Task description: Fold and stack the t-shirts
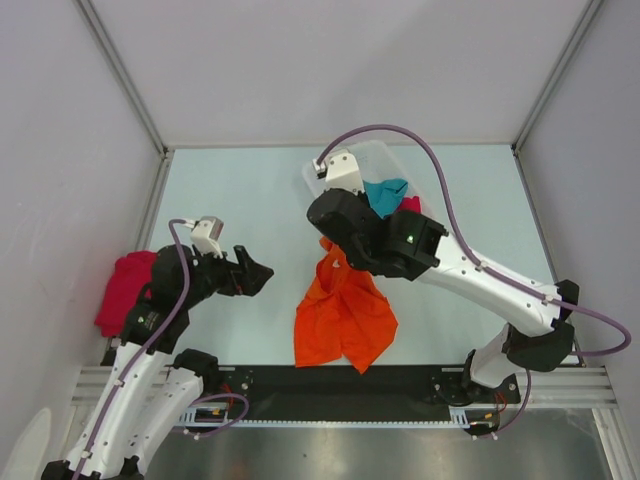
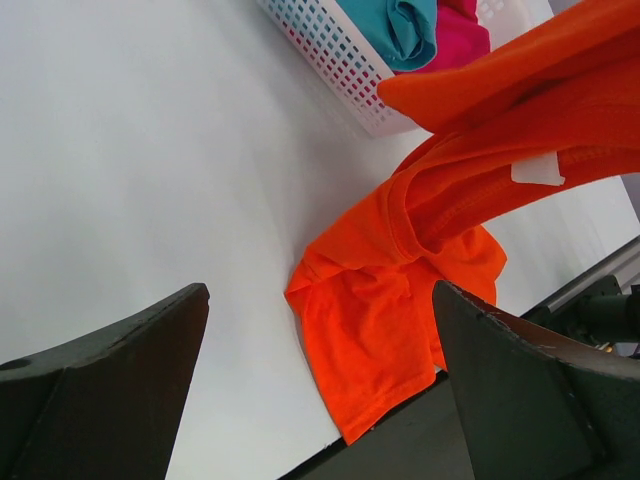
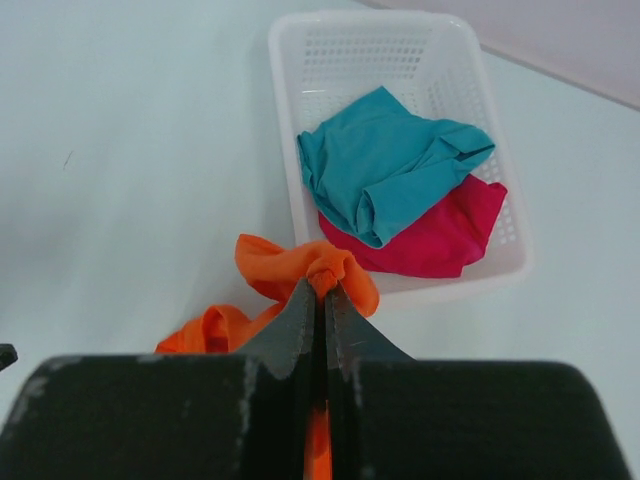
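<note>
At the far left edge of the table (image 1: 240, 190) a crimson t-shirt (image 1: 125, 290) lies bunched, just beside the left arm's elbow and behind its pincer, not touched by it. The left gripper (image 1: 258, 265) hovers to the right of that shirt with its jaws spread wide and nothing between them. It points toward the middle of the table.

In the left wrist view the two dark fingers (image 2: 130, 370) frame the orange t-shirt (image 1: 345, 315), which lies ahead of them and apart from both. The shirt's lower part is crumpled flat on the table near the front edge, between the two arm bases. Its upper part rises off the surface toward the right arm, with a small white label (image 2: 538, 170) showing at the neckline.

The right gripper (image 3: 322, 285) has its jaws pressed together on a bunched fold of the orange cloth. The fabric bulges out just past the fingertips and hangs down below them. From above, the arm's own body hides this pinch.

Beyond the right pincer, at the far side of the table right of centre, stands a white lattice basket (image 3: 300, 60). Inside it a teal t-shirt (image 3: 385, 160) lies crumpled partly on top of a magenta-pink t-shirt (image 3: 450, 235). Both are clear of the fingers.
</note>
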You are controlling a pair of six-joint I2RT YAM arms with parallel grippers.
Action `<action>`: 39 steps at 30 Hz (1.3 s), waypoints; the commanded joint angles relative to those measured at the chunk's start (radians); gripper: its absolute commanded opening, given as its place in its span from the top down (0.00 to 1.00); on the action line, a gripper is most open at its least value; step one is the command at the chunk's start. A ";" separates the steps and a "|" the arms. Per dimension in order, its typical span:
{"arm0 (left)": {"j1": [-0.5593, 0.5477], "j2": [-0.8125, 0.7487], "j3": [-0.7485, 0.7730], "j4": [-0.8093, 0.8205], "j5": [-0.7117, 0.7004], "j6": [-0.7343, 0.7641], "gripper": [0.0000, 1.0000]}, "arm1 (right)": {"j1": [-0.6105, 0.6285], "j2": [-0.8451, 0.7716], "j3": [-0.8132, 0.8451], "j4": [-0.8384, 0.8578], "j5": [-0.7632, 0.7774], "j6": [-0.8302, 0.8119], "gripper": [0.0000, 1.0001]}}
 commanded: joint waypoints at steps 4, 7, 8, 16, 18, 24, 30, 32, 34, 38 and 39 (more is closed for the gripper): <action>0.004 -0.008 0.038 0.014 0.005 -0.019 0.00 | -0.121 0.063 0.076 0.101 -0.072 -0.072 1.00; 0.004 -0.016 0.035 0.011 0.004 -0.020 0.00 | -0.147 0.103 0.143 0.116 -0.091 -0.120 1.00; 0.004 -0.014 0.034 0.011 0.002 -0.020 0.01 | -0.164 0.133 0.185 0.118 -0.092 -0.129 1.00; 0.006 -0.011 0.040 0.009 0.005 -0.019 0.00 | -0.225 0.236 0.346 0.138 -0.137 -0.206 1.00; 0.006 -0.011 0.040 0.009 0.004 -0.017 0.00 | -0.242 0.261 0.393 0.139 -0.140 -0.220 1.00; 0.004 -0.007 0.041 0.008 0.001 -0.011 0.01 | -0.282 0.325 0.541 0.124 -0.146 -0.273 1.00; 0.004 -0.005 0.048 0.008 -0.001 -0.008 0.00 | -0.303 0.393 0.690 0.118 -0.140 -0.307 0.99; 0.004 -0.004 0.051 0.006 -0.004 -0.008 0.00 | -0.306 0.396 0.691 0.118 -0.138 -0.307 0.99; 0.006 -0.001 0.051 0.008 -0.004 -0.006 0.00 | -0.309 0.393 0.684 0.119 -0.137 -0.307 0.99; 0.006 0.005 0.051 0.008 -0.002 -0.006 0.01 | -0.308 0.362 0.616 0.106 -0.166 -0.280 0.99; 0.004 0.009 0.051 0.008 -0.001 -0.008 0.01 | -0.305 0.335 0.560 0.096 -0.184 -0.263 0.99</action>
